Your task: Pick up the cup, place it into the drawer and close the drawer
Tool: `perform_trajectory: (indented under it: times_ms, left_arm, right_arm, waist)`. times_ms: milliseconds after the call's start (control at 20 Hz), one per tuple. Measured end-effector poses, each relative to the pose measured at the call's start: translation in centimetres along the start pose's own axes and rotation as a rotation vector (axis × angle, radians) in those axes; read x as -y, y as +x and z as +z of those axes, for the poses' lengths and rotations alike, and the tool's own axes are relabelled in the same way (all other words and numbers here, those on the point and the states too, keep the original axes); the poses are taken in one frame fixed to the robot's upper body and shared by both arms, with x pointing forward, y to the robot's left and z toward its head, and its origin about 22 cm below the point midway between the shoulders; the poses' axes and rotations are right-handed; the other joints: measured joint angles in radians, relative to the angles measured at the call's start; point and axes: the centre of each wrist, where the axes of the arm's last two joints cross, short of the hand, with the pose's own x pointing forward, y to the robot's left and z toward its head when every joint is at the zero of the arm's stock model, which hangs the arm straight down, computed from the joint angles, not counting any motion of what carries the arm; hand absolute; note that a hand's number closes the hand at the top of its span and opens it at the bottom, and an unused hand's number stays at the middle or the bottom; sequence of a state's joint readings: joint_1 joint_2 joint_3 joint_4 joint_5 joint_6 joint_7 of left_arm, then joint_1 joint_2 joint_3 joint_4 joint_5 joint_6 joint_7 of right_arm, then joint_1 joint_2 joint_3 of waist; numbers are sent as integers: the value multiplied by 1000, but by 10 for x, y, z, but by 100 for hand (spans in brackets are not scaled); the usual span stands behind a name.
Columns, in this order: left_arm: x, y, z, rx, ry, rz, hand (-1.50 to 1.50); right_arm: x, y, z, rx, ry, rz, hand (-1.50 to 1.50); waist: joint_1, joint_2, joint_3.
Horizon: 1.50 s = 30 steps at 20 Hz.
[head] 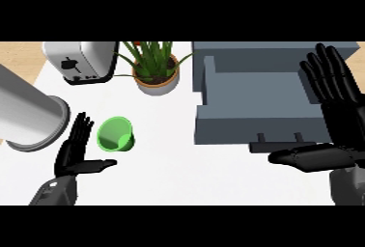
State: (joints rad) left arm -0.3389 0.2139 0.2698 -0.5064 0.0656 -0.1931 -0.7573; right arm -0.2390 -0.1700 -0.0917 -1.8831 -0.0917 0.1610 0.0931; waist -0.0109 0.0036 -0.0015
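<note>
Green cup (115, 134) stands upright on the white bench (185, 169), just beside the wide-open left hand (71, 157); right hand (344, 129), likewise wide, at the open grey drawer (249, 99)

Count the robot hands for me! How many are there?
2. The left robot hand is open beside the green cup; the right robot hand is open at the grey drawer's right edge. None seems hidden.
</note>
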Motion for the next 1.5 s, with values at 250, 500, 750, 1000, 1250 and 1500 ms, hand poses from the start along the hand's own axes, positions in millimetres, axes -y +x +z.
perform_trajectory:
  times_ms: [250, 500, 750, 1000, 1250, 1500]
  left_arm:
    - [5, -16, 6, 23, 6, 12, -150]
    - [12, -18, -1, 29, 11, 16, -150]
    - [17, -18, -4, 33, 2, 11, -150]
    - [21, -19, -5, 36, -10, 13, -150]
    - [34, -19, -11, 37, -35, 48, -150]
    - [39, -16, -16, 55, -87, 103, 150]
  right_arm:
    - [4, 7, -3, 4, 10, -2, -150]
    - [4, 8, -8, -3, 15, -1, -150]
    - [5, 4, -7, 1, 18, -6, -150]
    - [7, 15, -13, -3, 19, -5, -150]
    - [5, 16, -13, -2, 21, -9, -150]
    - [10, 10, -12, -7, 23, 1, -150]
  waist:
    - [-7, 3, -1]
    - [-11, 5, -2]
    - [-14, 6, -2]
    - [-18, 8, -2]
    - [-25, 11, -3]
    - [-24, 12, -3]
